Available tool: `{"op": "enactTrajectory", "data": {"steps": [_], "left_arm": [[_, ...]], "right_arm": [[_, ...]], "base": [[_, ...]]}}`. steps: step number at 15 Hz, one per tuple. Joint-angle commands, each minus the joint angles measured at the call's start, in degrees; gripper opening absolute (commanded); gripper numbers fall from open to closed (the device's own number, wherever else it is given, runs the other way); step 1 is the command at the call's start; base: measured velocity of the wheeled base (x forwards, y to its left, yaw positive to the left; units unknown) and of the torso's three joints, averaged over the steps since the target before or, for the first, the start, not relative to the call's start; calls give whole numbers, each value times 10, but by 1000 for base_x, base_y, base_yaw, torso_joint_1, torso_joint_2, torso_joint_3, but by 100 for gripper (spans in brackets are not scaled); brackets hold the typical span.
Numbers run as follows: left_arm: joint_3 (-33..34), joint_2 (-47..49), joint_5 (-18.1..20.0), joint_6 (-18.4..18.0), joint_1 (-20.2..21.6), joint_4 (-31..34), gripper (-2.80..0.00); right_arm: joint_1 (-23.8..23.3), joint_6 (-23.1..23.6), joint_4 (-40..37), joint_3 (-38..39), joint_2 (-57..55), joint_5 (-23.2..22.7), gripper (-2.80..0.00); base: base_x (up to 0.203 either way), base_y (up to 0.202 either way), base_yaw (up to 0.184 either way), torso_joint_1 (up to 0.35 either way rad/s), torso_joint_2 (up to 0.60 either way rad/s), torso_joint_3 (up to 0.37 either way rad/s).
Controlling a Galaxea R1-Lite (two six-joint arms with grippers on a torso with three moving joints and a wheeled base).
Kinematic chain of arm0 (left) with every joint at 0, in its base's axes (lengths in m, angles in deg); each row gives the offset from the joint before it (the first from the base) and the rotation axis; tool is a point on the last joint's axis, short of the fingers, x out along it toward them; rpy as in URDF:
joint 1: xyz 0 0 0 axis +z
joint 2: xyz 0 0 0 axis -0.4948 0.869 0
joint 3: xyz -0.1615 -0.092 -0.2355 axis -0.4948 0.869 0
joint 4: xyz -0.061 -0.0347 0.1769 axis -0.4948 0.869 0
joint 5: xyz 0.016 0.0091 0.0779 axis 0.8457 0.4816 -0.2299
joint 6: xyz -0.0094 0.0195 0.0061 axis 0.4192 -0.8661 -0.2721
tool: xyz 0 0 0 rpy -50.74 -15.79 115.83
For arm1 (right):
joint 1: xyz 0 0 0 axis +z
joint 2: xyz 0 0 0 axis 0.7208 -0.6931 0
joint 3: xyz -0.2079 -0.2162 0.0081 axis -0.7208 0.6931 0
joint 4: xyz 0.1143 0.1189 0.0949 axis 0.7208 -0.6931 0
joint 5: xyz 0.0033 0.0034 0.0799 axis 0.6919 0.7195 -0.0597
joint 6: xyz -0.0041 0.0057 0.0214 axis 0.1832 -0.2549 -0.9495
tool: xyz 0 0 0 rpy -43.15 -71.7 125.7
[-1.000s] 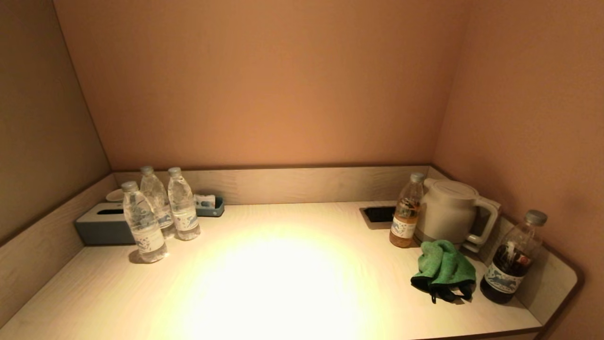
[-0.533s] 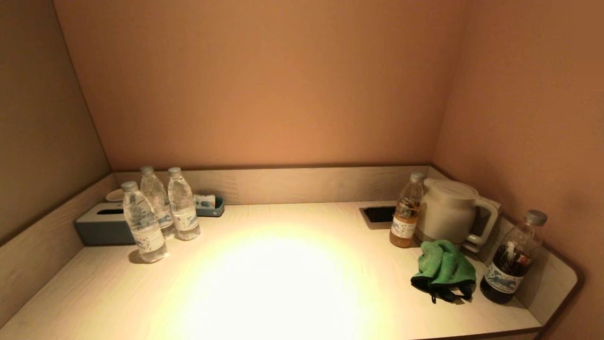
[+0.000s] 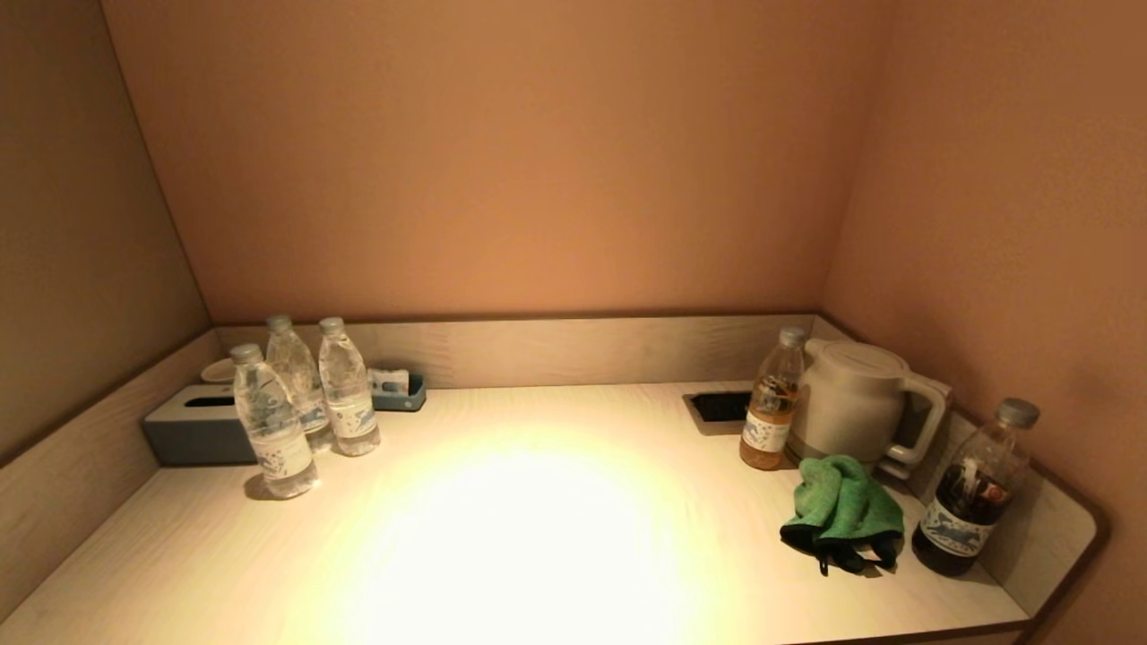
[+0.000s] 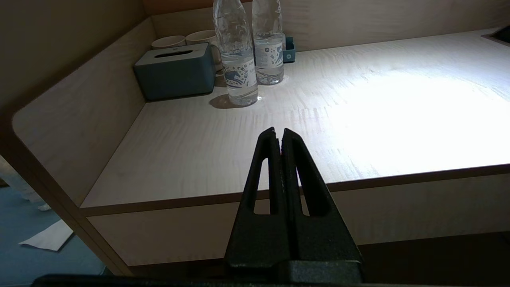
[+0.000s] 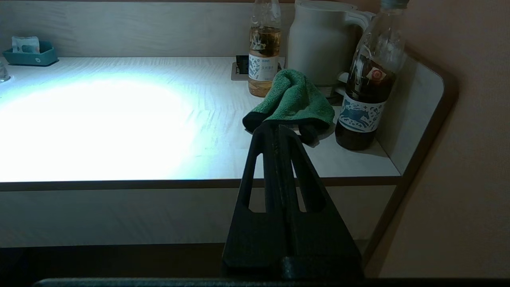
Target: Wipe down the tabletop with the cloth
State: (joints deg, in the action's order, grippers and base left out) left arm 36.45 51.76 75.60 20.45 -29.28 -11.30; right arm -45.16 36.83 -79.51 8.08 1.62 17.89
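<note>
A crumpled green cloth with a black edge (image 3: pixel 842 512) lies on the pale wooden tabletop (image 3: pixel 538 537) at the right, in front of the kettle; it also shows in the right wrist view (image 5: pixel 293 101). Neither arm shows in the head view. My right gripper (image 5: pixel 277 127) is shut and empty, held off the table's front edge, short of the cloth. My left gripper (image 4: pixel 277 131) is shut and empty, off the front edge at the left side.
Three water bottles (image 3: pixel 305 403) and a grey tissue box (image 3: pixel 193 430) stand at the back left. A white kettle (image 3: pixel 856 399), a tea bottle (image 3: pixel 771 403) and a dark bottle (image 3: pixel 972 488) surround the cloth. A socket recess (image 3: pixel 720 406) sits behind. Raised walls bound three sides.
</note>
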Motion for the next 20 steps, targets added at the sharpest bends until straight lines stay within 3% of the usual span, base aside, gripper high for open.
{"op": "enactTrajectory", "data": {"steps": [1, 20], "left_arm": [[0, 0, 0, 0, 1, 0, -280], [0, 0, 0, -1, 1, 0, -280]], "right_arm": [[1, 0, 0, 0, -1, 0, -280], [0, 0, 0, 0, -1, 0, -280]], "base": [[0, 0, 0, 0, 0, 0], [0, 0, 0, 0, 0, 0]]}}
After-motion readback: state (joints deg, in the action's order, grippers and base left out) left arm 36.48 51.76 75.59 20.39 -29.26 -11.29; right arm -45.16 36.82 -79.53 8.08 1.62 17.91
